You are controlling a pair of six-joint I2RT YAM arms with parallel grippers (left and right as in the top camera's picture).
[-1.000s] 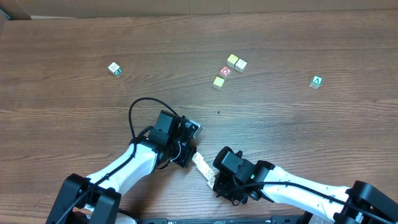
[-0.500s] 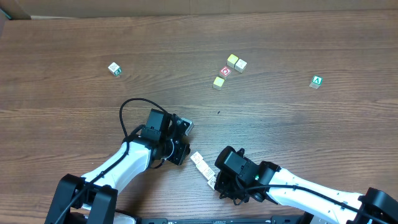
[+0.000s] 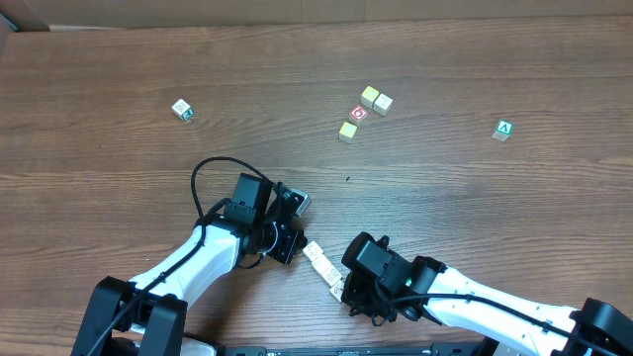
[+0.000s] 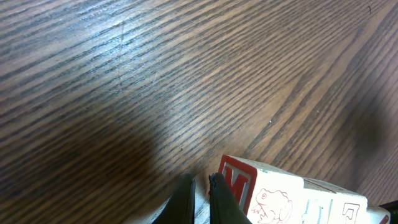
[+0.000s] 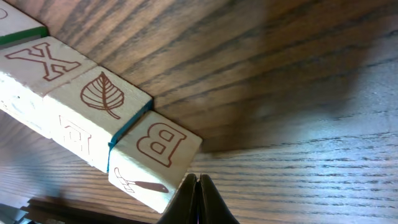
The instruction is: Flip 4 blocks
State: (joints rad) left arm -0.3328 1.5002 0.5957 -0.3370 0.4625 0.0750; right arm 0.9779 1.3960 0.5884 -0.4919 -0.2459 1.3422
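Several pale cream blocks (image 3: 323, 268) lie in a tight diagonal row on the table between my two grippers. In the left wrist view the end block (image 4: 273, 200) shows a red M and a frog outline. My left gripper (image 4: 200, 184) is shut and empty, its tips on the wood just left of that block; overhead it (image 3: 295, 244) sits at the row's upper-left end. The right wrist view shows blocks marked X (image 5: 50, 62), leaf (image 5: 99, 99) and B (image 5: 158, 146). My right gripper (image 5: 198, 182) is shut beside the B block's lower corner, at the row's lower end (image 3: 345, 296).
Farther back stand two cream cubes (image 3: 376, 100), a red-faced cube (image 3: 358, 114) and a yellowish cube (image 3: 347, 131). A green "A" cube (image 3: 503, 130) lies at the right and a lone cube (image 3: 181, 109) at the far left. Cardboard lines the far edge.
A second ago the left gripper stood a little farther right; it has shifted left. The right gripper has slid slightly down and right. The left gripper has moved slightly right in the last half second.
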